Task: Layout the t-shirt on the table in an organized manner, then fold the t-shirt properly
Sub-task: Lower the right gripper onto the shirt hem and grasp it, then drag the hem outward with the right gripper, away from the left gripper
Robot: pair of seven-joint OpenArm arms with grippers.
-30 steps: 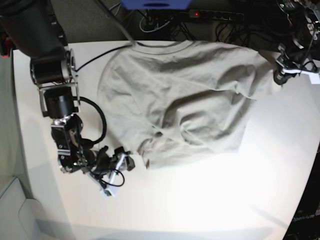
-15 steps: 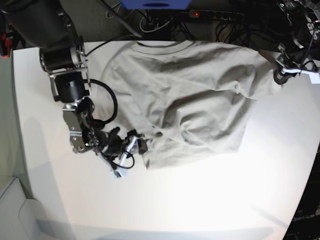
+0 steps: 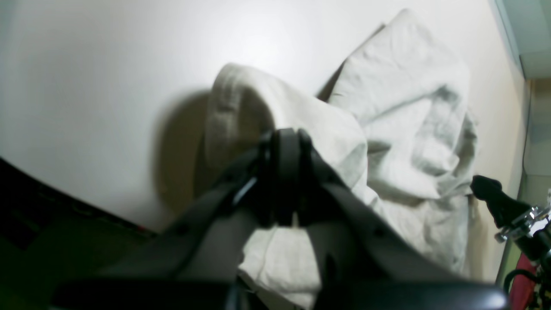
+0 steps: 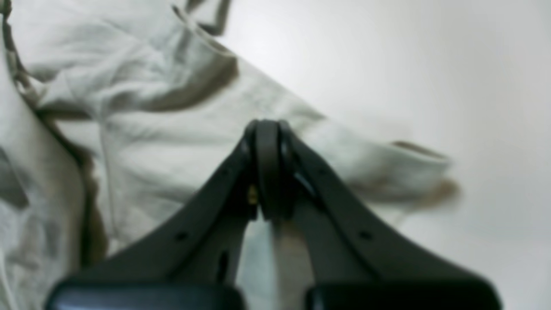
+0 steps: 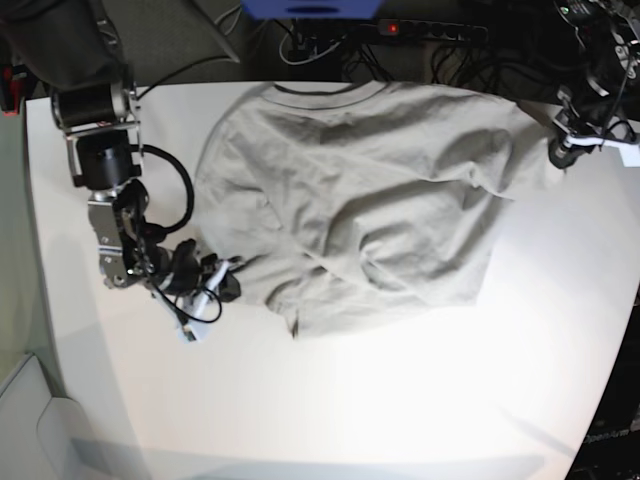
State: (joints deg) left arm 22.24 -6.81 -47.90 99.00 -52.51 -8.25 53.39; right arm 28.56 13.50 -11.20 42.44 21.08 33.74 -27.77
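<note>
The light grey-beige t-shirt [image 5: 380,190] lies wrinkled over the far half of the white table [image 5: 400,400], collar toward the back edge. My right gripper [image 5: 222,278] is at the shirt's lower left edge, shut on a fold of fabric that stretches out toward it. In the right wrist view the closed jaws [image 4: 267,172] pinch the cloth [image 4: 150,142], and a sleeve hem sticks out to the right. My left gripper [image 5: 560,152] is at the shirt's far right corner, shut on it. In the left wrist view its jaws [image 3: 282,185] are closed with fabric [image 3: 409,107] draped around them.
Behind the table's back edge are a power strip [image 5: 430,30] with a red light, tangled cables and a blue object [image 5: 310,8]. The table's rounded left edge runs down past a grey surface [image 5: 30,420] at the bottom left. Bare white tabletop fills the near half.
My right gripper reached in to the shirt's lower left edge, shut on it, then drew back left with the fabric following. The left gripper has stayed put.
</note>
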